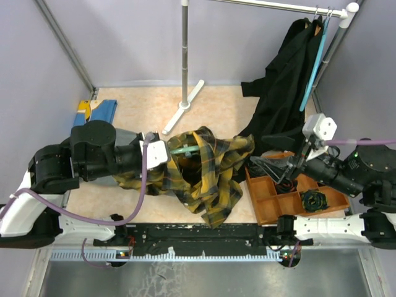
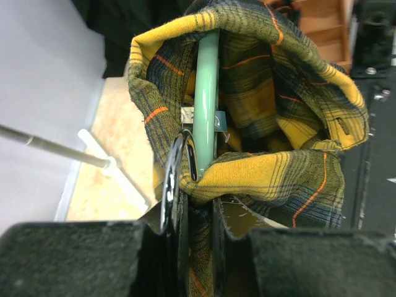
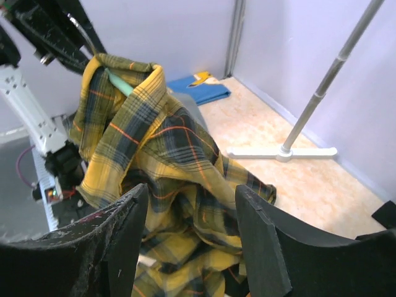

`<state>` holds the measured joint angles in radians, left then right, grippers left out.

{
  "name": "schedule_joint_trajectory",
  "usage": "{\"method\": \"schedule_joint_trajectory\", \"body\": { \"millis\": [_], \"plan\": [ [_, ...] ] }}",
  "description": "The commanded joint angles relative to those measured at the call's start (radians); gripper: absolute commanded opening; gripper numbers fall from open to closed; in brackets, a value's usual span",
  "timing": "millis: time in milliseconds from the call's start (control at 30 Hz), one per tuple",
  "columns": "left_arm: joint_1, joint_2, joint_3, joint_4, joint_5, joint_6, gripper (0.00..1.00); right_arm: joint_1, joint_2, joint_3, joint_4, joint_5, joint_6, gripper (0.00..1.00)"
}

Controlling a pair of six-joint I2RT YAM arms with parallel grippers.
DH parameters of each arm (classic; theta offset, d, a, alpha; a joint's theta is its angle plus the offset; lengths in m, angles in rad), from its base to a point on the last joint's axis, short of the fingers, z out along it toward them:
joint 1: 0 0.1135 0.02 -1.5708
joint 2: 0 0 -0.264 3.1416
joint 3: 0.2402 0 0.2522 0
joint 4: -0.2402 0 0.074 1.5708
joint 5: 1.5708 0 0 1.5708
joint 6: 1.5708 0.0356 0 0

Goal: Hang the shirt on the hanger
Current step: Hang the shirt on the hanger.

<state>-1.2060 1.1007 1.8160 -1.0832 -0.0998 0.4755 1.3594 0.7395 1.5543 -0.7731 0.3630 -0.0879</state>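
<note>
- the tabletop (image 1: 142, 105) is a pale peach sheet with a faint marbled look. plain lavender walls (image 1: 136, 37) close it in at the back and on both sides.
- a grey metal clothes-rack pole (image 1: 184, 49) stands on a flat white foot (image 1: 183, 108) toward the back of the table. a black garment (image 1: 284, 80) hangs from its rail at the back right.
- a flat blue thing with a yellow patch (image 1: 99, 111) lies in the back left corner.
- an orange-brown compartment tray (image 1: 275, 203) sits at the near right, with dark items in it.
- the yellow and dark plaid shirt (image 1: 210, 179) is heaped in the middle of the table between the two arms, its collar lifted.
- the pale teal-green plastic hanger (image 2: 206, 93) is inside that collar with cloth draped around it, so only a short stretch of it shows.
- the left gripper (image 2: 198, 229) is clamped on the hanger at the hook end, with a fold of shirt caught beside it.
- the right gripper (image 3: 192, 204) hangs over the tray, jaws spread and holding nothing, apart from the shirt.
</note>
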Motion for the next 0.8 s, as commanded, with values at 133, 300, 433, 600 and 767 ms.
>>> {"method": "schedule_joint_trajectory", "body": {
  "millis": [133,300,433,600,767],
  "plan": [
    [0.001,0.016,0.021,-0.038,0.295,-0.014,0.0,0.007,0.014,0.01,-0.24,-0.221,-0.022,0.6],
    [0.0,0.038,0.015,-0.064,0.374,-0.022,0.0,0.007,0.051,-0.027,-0.265,-0.307,-0.017,0.62],
    [0.001,0.049,0.017,-0.07,0.405,-0.019,0.0,0.007,0.075,-0.06,-0.259,-0.343,-0.019,0.62],
    [0.001,0.057,0.024,-0.069,0.429,-0.015,0.0,0.007,0.094,-0.087,-0.232,-0.384,-0.02,0.62],
    [0.001,0.065,0.02,-0.066,0.428,-0.012,0.0,0.007,0.113,-0.111,-0.199,-0.412,-0.021,0.62]
  ]
}}
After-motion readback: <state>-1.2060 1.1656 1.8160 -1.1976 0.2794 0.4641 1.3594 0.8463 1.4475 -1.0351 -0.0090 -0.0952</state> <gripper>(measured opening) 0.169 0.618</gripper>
